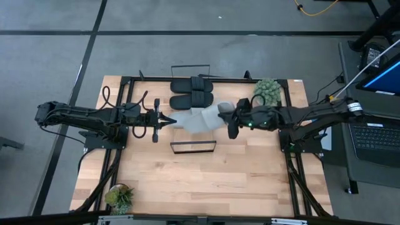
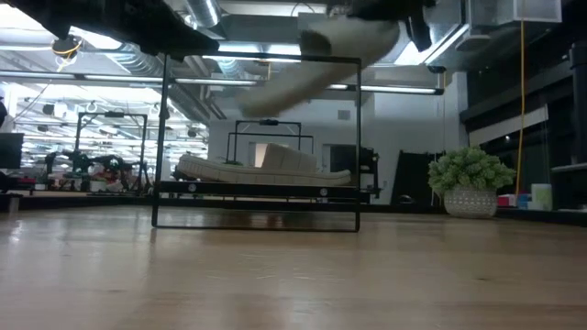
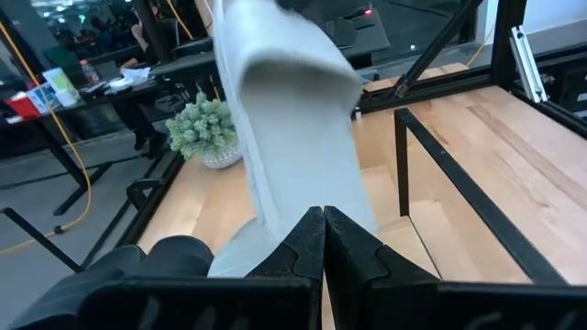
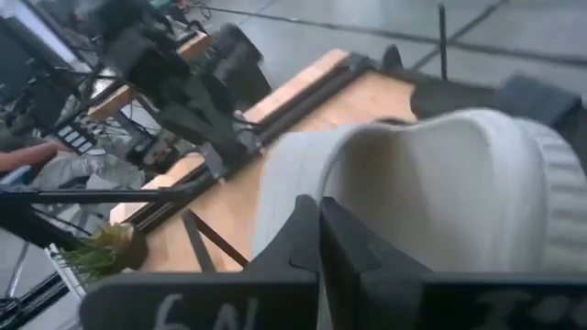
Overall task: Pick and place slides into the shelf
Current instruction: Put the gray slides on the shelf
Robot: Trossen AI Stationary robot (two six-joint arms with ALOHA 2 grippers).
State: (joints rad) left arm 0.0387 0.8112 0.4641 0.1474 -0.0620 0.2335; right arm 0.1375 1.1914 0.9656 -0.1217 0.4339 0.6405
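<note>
My right gripper (image 1: 230, 119) is shut on a light grey slide (image 1: 200, 120) and holds it in the air above the shelf (image 1: 194, 147), high in the low view (image 2: 321, 55). My left gripper (image 1: 170, 120) is shut, its tip at the slide's free end, which fills the left wrist view (image 3: 293, 119). Two black slides (image 1: 192, 86) (image 1: 192, 100) lie flat side by side on the shelf's far half. A second light grey slide (image 2: 266, 167) rests sole-down on the shelf board (image 2: 257, 188); in the high view the held slide hides it. My left gripper: its shut fingertips (image 3: 323, 229) stand at the slide's free end; I cannot tell whether they touch it. My right gripper holds the slide at its strap end (image 4: 367, 183), coming level from the table's right. The gripper hides the contact. The slide is lifted clear and tilted, its free end (image 2: 261, 101) lower.
A potted plant (image 1: 267, 90) stands at the table's far right, just behind my right arm, and another plant (image 1: 119, 197) sits at the near left corner. Thin black wire frames (image 2: 358, 137) rise at the shelf's ends. Bare wood (image 1: 206, 181) spreads over the table's near half.
</note>
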